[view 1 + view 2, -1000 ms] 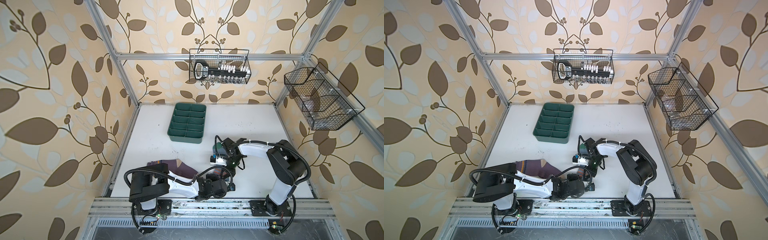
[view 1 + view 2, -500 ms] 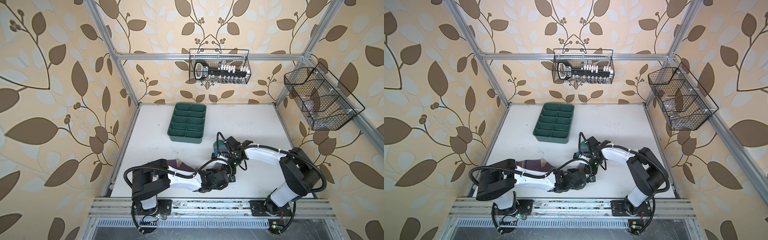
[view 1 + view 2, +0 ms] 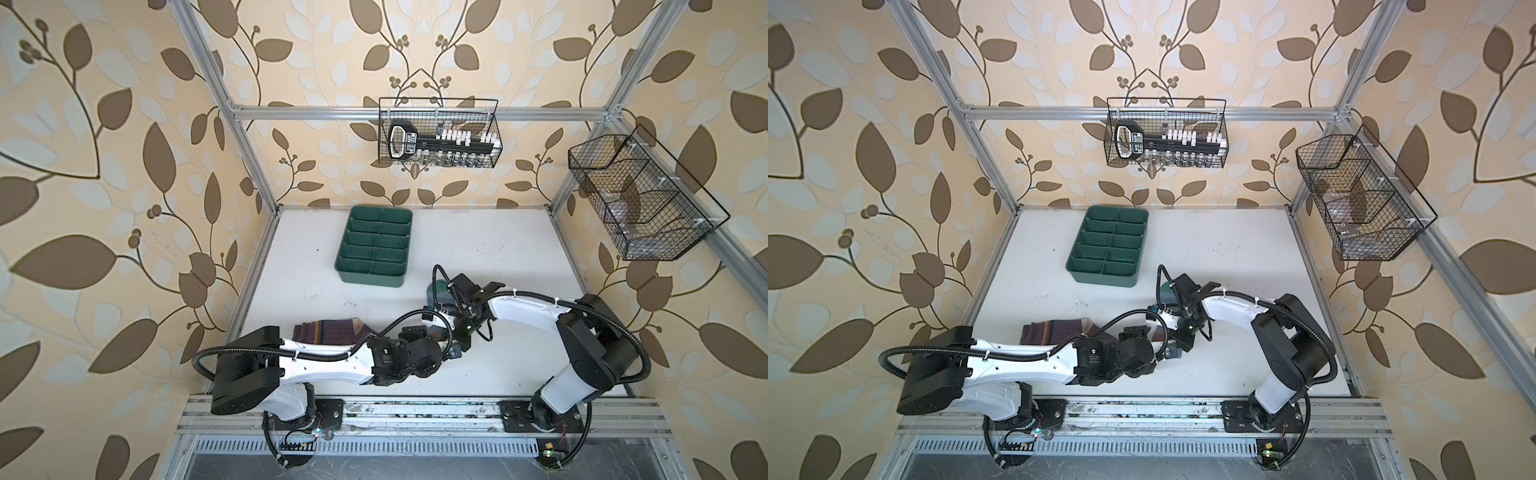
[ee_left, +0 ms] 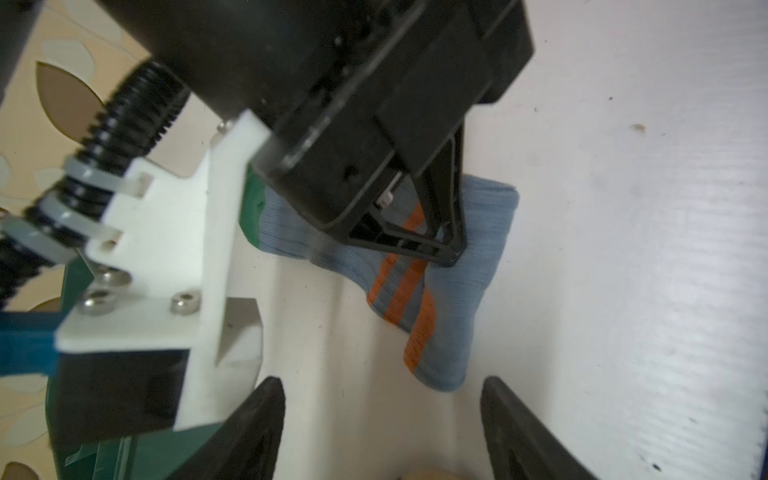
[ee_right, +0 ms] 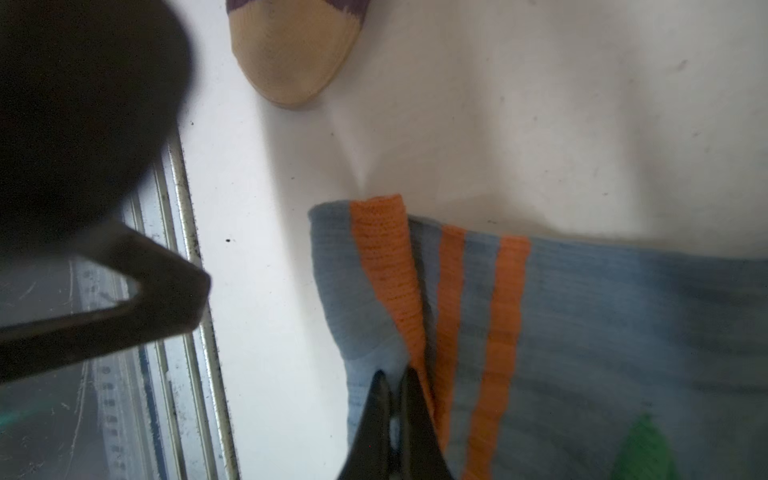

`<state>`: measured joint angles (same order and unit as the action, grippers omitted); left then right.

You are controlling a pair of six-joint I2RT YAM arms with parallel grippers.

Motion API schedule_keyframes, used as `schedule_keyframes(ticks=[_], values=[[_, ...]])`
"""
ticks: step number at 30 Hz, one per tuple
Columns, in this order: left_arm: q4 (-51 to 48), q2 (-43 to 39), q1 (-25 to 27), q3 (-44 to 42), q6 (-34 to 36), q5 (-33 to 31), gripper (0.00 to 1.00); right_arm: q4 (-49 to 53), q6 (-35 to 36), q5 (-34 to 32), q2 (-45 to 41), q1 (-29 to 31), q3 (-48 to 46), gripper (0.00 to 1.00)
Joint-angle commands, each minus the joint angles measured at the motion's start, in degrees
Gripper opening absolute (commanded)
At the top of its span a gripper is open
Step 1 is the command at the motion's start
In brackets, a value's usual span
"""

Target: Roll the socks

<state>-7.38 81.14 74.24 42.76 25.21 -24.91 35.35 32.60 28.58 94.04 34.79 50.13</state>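
The grey-blue sock [image 4: 453, 316] is light, soft ribbed knit. It will fold and stretch rather than push, and a loose layer will probably spring open if you let it go. It lies flat on the worktop [image 3: 478, 241] near the middle. Its orange cuff is turned over onto the orange stripes, and its green toe points towards the green tray [image 3: 374, 247].

Take hold at that folded cuff edge, through both layers, and not on the smooth leg.

Your right pincer [image 5: 392, 386] is closed with its tips down on the fold beside the cuff. Whether it pinches the fabric or only pins it, you cannot tell from here. Your left pincer [image 4: 380, 399] stands wide open, just short of the cuff end and not touching it.

The purple sock [image 3: 328, 331] lies apart near the front left, with its tan toe towards the other sock.

Your left arm stretches low along the front, passes over the purple sock and reaches past the middle. Your right arm has its elbow raised, its forearm angled inward and its wrist pitched down onto the sock.
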Motion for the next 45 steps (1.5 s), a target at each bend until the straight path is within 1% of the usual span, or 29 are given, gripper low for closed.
schedule_keyframes(ticks=[1, 3, 7, 13, 14, 16, 21, 23, 25, 26, 27, 29, 30, 31, 32, 33, 34, 36, 37, 38, 39, 41, 43, 45], values=[[2.7, 1.7, 0.6, -0.4, 0.9, 1.1, 0.77, 1.4, 1.8, 0.9, 1.6, 0.7, -1.1, 0.0], [3.6, 4.1, 0.6, -0.1, 1.0, 1.4, 0.77, 1.5, 2.0, 1.1, 1.3, 0.7, -1.1, 0.0], [5.5, 6.3, 0.6, -0.2, 1.5, 2.2, 0.76, 1.3, 1.9, 1.5, 0.7, 0.9, -1.3, 0.0], [8.4, 9.8, 0.6, -0.1, 2.2, 0.2, 0.76, 1.2, 2.0, 1.7, 0.0, 1.7, -1.5, 0.0], [9.3, 12.2, 0.6, 0.4, 2.3, -0.5, 0.7, 1.2, 2.1, 1.6, -0.3, 1.9, -1.8, 0.0], [9.4, 14.0, 0.5, 1.3, 1.9, -0.4, 0.6, 1.1, 2.0, 1.7, -0.8, 2.1, -2.0, 0.0], [7.7, 16.6, 0.5, 3.0, 0.7, 2.1, 0.32, 0.6, 1.7, 1.5, -2.0, 2.1, -2.4, 0.0], [7.0, 17.2, 0.5, 3.5, 0.0, 2.4, 0.16, 0.0, 1.3, 0.8, -2.6, 2.1, -2.6, 0.0], [5.1, 17.2, 0.5, 4.2, -0.4, 2.9, 0.02, -2.2, -0.1, -1.6, -4.1, 2.1, -3.0, 0.0], [3.8, 17.1, 0.5, 4.9, -0.9, 3.2, 0.0, -4.5, -1.9, -3.8, -5.6, 2.1, -3.2, 0.0], [2.4, 16.8, 0.5, 5.3, -1.3, 3.5, 0.0, -7.5, -4.5, -6.9, -7.7, 2.0, -3.8, 0.0], [-0.8, 16.1, 0.5, 6.5, -2.3, 4.5, 0.0, -12.3, -7.6, -11.0, -12.4, 1.2, -5.4, 0.0], [-2.8, 15.8, 0.5, 7.3, -2.8, 5.3, 0.0, -13.8, -8.1, -11.6, -15.2, 0.1, -6.3, 0.04], [-4.4, 15.6, 0.5, 7.9, -3.3, 5.7, 0.0, -14.8, -8.2, -11.6, -17.8, -1.0, -7.1, 0.1], [-6.0, 15.4, 0.5, 8.5, -4.1, 6.3, 0.0, -16.1, -8.5, -11.8, -21.1, -2.6, -8.1, 0.19], [-7.3, 15.3, 0.5, 9.1, -4.6, 7.0, 0.0, -17.6, -9.5, -12.9, -23.9, -3.8, -9.1, 0.26], [-8.6, 15.2, 0.5, 9.6, -5.2, 7.6, 0.0, -19.8, -11.1, -15.1, -27.2, -5.0, -10.2, 0.3], [-10.7, 15.2, 0.5, 10.5, -5.8, 9.4, 0.0, -24.1, -15.9, -23.4, -33.1, -6.9, -11.7, 0.41], [-12.0, 15.4, 0.5, 11.3, -5.8, 10.4, 0.0, -26.7, -18.4, -30.0, -35.9, -7.6, -12.4, 0.48], [-13.2, 15.8, 0.4, 12.2, -5.9, 11.2, 0.0, -30.2, -20.7, -37.7, -38.6, -8.8, -13.2, 0.57], [-14.7, 16.2, 0.1, 13.3, -5.7, 12.9, 0.0, -32.6, -22.6, -42.5, -40.5, -10.0, -13.8, 0.6], [-17.2, 17.3, -0.4, 15.4, -5.4, 15.2, 0.0, -36.6, -26.4, -47.9, -43.9, -14.3, -14.8, 0.65], [-20.3, 18.7, -1.4, 18.0, -5.0, 18.2, 0.0, -37.9, -30.5, -49.5, -47.2, -18.8, -15.0, 0.66], [-23.3, 20.1, -2.5, 20.7, -4.5, 21.8, 0.0, -37.2, -33.8, -50.2, -50.0, -21.5, -14.5, 0.68]])
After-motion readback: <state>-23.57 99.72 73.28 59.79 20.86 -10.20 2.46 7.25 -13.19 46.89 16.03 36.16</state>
